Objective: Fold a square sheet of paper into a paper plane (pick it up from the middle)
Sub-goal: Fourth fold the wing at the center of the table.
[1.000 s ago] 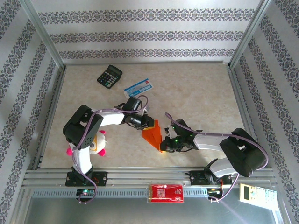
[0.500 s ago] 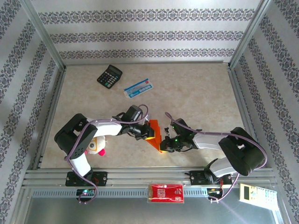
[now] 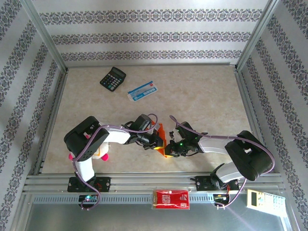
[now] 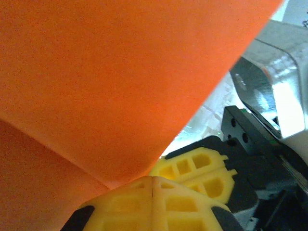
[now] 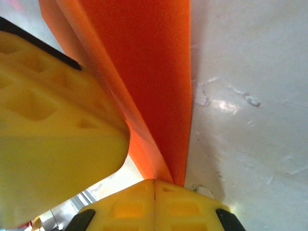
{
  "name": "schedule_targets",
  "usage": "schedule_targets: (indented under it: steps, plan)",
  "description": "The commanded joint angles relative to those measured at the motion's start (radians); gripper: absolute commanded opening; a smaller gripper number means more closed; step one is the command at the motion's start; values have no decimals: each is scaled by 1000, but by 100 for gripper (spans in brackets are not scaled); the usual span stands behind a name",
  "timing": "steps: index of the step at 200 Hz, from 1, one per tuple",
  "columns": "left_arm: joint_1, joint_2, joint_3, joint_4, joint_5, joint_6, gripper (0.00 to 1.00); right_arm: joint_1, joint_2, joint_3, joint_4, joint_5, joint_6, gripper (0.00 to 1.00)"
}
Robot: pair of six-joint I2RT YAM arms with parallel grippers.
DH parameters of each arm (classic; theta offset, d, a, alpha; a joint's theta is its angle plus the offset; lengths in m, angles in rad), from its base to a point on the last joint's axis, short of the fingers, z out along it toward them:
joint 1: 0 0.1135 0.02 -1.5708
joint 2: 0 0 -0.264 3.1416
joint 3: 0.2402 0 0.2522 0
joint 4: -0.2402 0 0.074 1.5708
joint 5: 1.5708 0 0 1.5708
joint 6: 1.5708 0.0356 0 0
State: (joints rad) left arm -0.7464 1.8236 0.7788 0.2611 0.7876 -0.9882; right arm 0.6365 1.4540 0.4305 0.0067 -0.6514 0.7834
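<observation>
The square sheet of paper is bright orange, folded into a narrow pointed piece and standing up on edge near the table's front middle. My left gripper comes in from the left and is shut on its left side; in the left wrist view the orange paper runs down into my closed yellow jaws. My right gripper is shut on the paper's near right end. In the right wrist view the creased layers of paper enter the closed jaws. The two grippers nearly touch.
A black calculator and a blue-and-white flat packet lie at the back left. A pink-and-white soft toy sits beside the left arm. A red packet lies on the front rail, a pale calculator at the front right.
My left gripper has closed and moved right and nearer, onto the paper. The paper has gone from a wide wedge to a narrow upright fold. The right gripper has stayed put.
</observation>
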Motion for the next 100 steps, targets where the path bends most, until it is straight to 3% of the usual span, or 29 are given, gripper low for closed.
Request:
schedule_targets:
  steps: [1,100]
  plan:
    - [-3,20,4,-22,-28,27,0,-8,59,-50,-195,180,4,0]
    - [72,73,79,-120,-28,124,4,-3,82,-30,-260,211,-1,0]
